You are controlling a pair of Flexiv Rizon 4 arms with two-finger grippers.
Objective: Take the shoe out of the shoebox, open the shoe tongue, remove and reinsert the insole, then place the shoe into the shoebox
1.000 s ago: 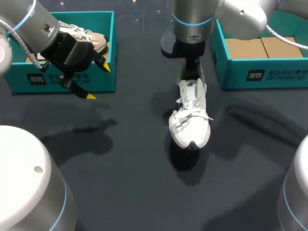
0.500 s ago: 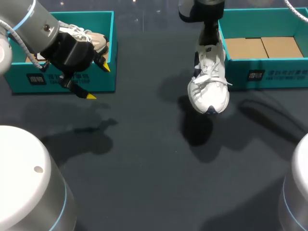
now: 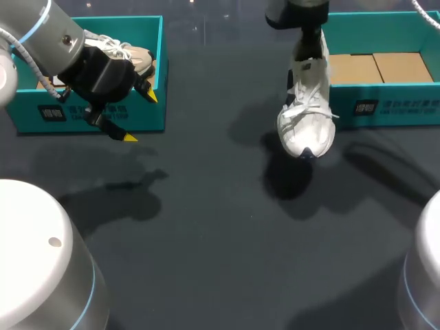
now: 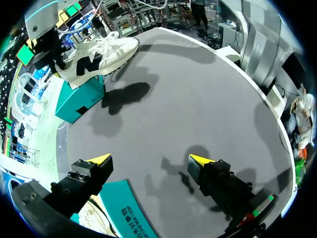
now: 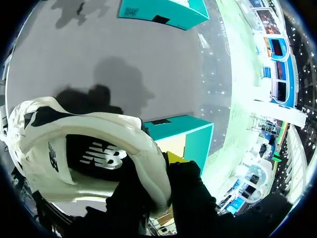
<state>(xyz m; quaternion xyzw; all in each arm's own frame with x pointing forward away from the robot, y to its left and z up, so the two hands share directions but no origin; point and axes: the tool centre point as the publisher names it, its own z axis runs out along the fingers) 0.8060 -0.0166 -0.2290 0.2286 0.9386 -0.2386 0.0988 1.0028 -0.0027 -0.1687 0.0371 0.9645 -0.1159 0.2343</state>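
Note:
A white shoe [image 3: 307, 117] with a dark logo hangs toe-down above the table, beside the front left corner of the right teal shoebox [image 3: 385, 106]. My right gripper [image 3: 309, 42] is shut on its heel collar. In the right wrist view the heel [image 5: 89, 144] fills the space at the right gripper [image 5: 159, 166], and one yellow tip shows against the collar. My left gripper [image 3: 139, 115] stands open and empty in front of the left teal shoebox [image 3: 89, 113]. From the left wrist, the left gripper [image 4: 148, 159] faces the table, with the shoe [image 4: 99, 52] far ahead.
The left shoebox holds another pale shoe [image 3: 127, 55]. Brown cardboard [image 3: 375, 69] lines the bottom of the right shoebox. Dark tabletop [image 3: 206, 227] stretches between and in front of the boxes. Two white arm bases stand at the near corners.
My right arm has carried the shoe up and to the right, from the table's middle to the right shoebox's corner. The left arm has kept still.

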